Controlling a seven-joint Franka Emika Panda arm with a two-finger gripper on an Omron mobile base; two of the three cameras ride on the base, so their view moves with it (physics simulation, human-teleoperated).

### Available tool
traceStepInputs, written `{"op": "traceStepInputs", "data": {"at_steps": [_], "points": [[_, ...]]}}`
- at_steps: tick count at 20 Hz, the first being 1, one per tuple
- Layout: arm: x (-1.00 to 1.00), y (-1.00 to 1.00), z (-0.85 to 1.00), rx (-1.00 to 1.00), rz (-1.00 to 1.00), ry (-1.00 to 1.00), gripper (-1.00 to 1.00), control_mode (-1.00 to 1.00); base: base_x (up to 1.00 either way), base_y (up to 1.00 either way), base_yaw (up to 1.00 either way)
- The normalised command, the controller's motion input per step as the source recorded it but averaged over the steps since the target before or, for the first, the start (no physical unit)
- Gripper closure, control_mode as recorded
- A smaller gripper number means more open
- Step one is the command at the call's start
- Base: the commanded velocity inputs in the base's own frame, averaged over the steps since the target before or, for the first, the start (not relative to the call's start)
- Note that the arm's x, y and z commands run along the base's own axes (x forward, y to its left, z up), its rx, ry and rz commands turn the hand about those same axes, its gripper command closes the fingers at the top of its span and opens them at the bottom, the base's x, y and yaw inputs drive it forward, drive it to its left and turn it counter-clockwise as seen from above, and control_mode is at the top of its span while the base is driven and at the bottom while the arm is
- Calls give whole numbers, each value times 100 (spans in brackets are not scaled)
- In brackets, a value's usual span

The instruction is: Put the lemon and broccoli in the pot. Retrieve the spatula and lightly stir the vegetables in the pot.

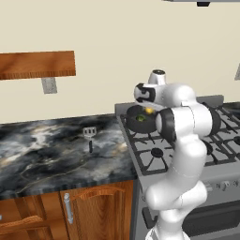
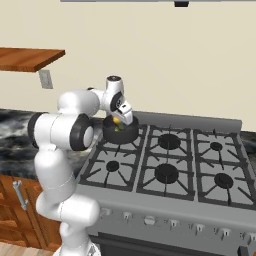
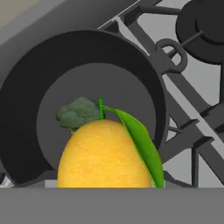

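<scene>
My gripper (image 1: 148,108) (image 2: 120,118) hangs over the dark round pot (image 1: 131,114) (image 2: 125,135) (image 3: 144,65) on the stove's rear left burner. It is shut on the yellow lemon (image 1: 149,111) (image 2: 116,120) (image 3: 105,153), which carries a green leaf and sits close in front of the hand camera, above the pot's near rim. The green broccoli (image 1: 140,118) (image 3: 78,111) lies on the pot's floor. On the marble counter left of the stove rests the spatula (image 1: 90,134), its slotted head toward the wall and its black handle toward me.
The gas stove (image 2: 170,170) has several black grates and burners to the right of the pot. A wooden shelf (image 1: 37,64) hangs on the wall above the counter (image 1: 47,154). Wooden cabinet doors (image 1: 98,211) sit below the counter.
</scene>
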Motion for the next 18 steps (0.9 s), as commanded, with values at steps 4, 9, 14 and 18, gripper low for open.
{"op": "traceStepInputs", "data": {"at_steps": [4,9,14,18], "points": [[11,-22,-24,0,0,0,100,-100,0,0,0],[8,-28,-21,0,0,0,100,-100,0,0,0],[26,-6,-18,0,0,0,100,-100,0,0,0],[28,0,-16,0,0,0,100,-100,0,0,0]]}}
